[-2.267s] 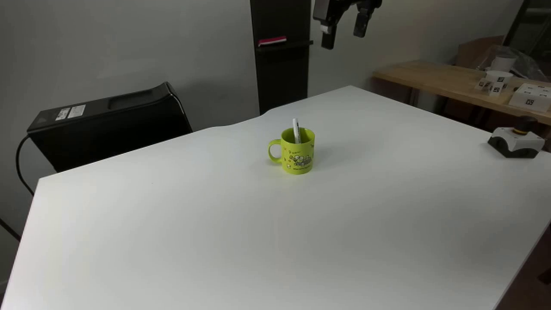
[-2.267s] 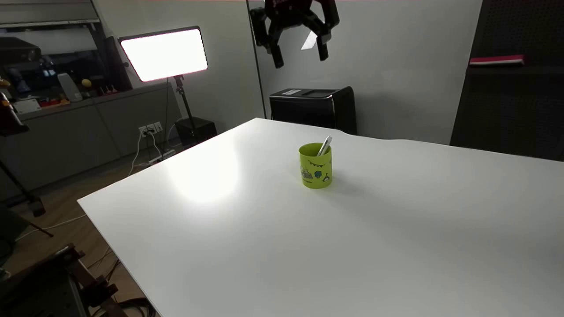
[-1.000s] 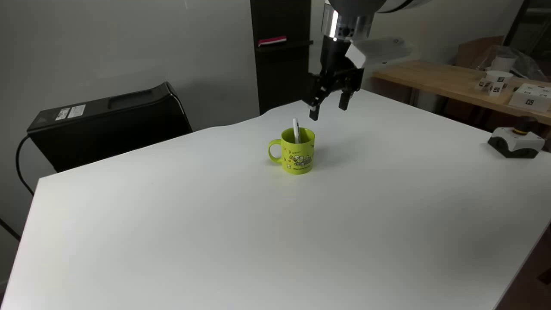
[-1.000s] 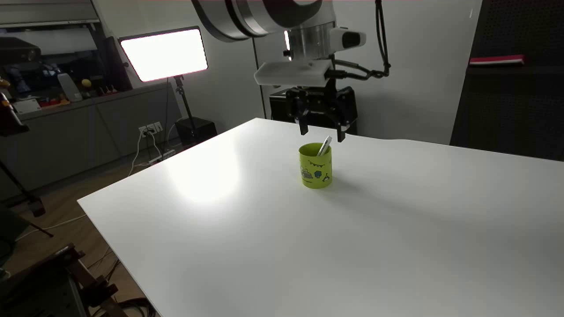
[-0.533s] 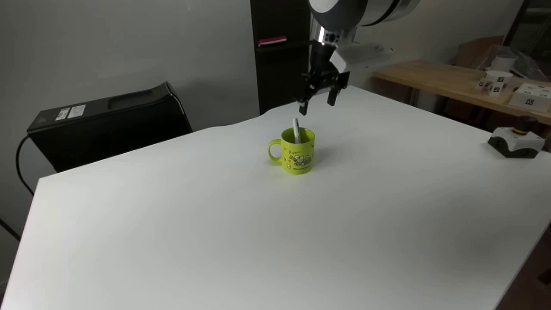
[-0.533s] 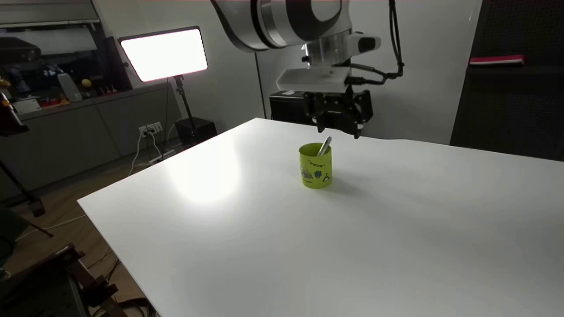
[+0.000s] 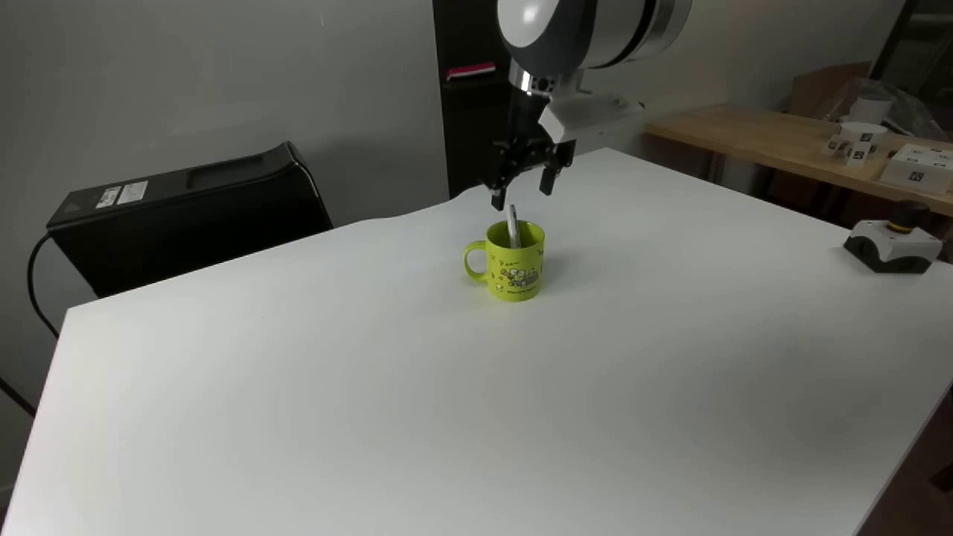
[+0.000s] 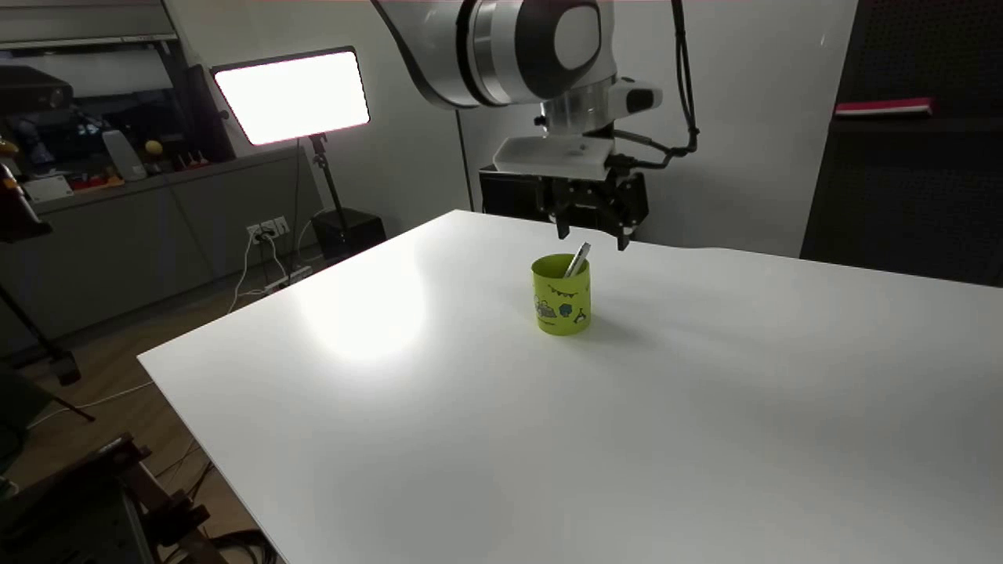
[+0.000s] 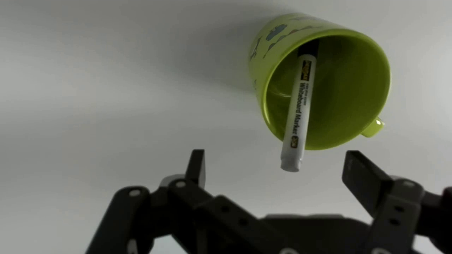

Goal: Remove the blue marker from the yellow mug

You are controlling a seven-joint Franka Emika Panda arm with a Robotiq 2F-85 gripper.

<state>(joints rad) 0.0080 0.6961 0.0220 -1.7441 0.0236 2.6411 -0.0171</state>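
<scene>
In both exterior views, 1 end of the marker [image 8: 578,260] out of sight inside the mug [image 8: 561,296]

The yellow mug [image 9: 339,95] looked hard, smooth and shiny, inside and out, and light made a small bright glint on it. The blue marker [image 9: 300,106] looked like smooth plastic with only a soft shine. The table [image 8: 501,439] was smooth, and so glossy that light bounced brightly off it. The jaws looked dull, and it was hard to tell if they were plastic or metal. The robot arm [image 8: 435,51] looked smooth and shiny, with a polished metal ring [image 8: 578,110]. The black box [image 7: 193,231] looked like smooth plastic, with a gleam along its edge. The desk [image 7: 752,138] looked wooden, the bag [image 7: 917,117] like thin, clear plastic.
</scene>
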